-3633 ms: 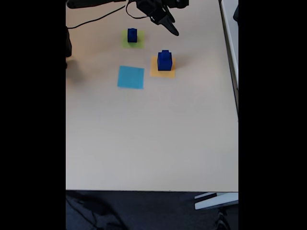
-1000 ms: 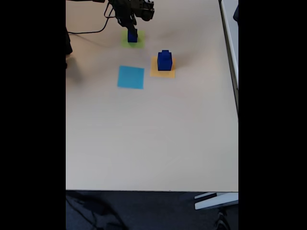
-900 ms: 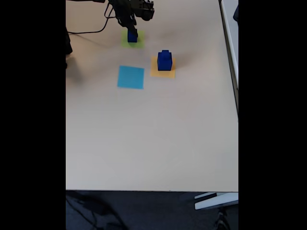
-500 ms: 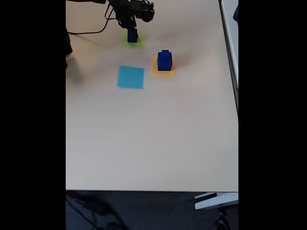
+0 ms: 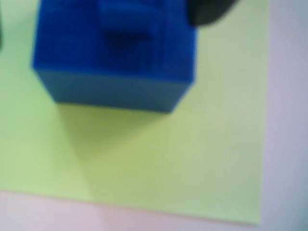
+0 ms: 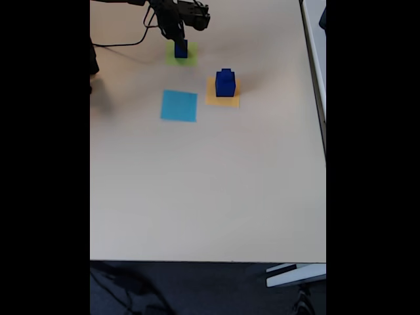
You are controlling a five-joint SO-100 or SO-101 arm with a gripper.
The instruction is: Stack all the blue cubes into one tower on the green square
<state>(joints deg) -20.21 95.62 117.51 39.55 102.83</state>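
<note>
In the fixed view my gripper (image 6: 179,44) is down at a dark-blue cube (image 6: 181,50) that stands on the green square (image 6: 186,60) at the table's far end. The wrist view shows this cube (image 5: 115,72) very close, with a smaller raised blue block (image 5: 130,19) on its top and the green square (image 5: 192,159) under it. A dark fingertip (image 5: 209,9) shows at the cube's top right corner and a dark sliver sits at the left edge, so my gripper (image 5: 105,24) straddles the cube, open. One more blue cube stands on an orange-yellow square (image 6: 211,98).
A flat light-blue square (image 6: 179,105) lies in front of the green one. A black cable (image 6: 125,43) runs along the far left of the table. The table's right edge (image 6: 323,131) is well to the right of the orange square.
From above the orange square's far side my gripper swung left and came down onto the cube on the green square. Over the last second it has barely moved. No cube has shifted.
</note>
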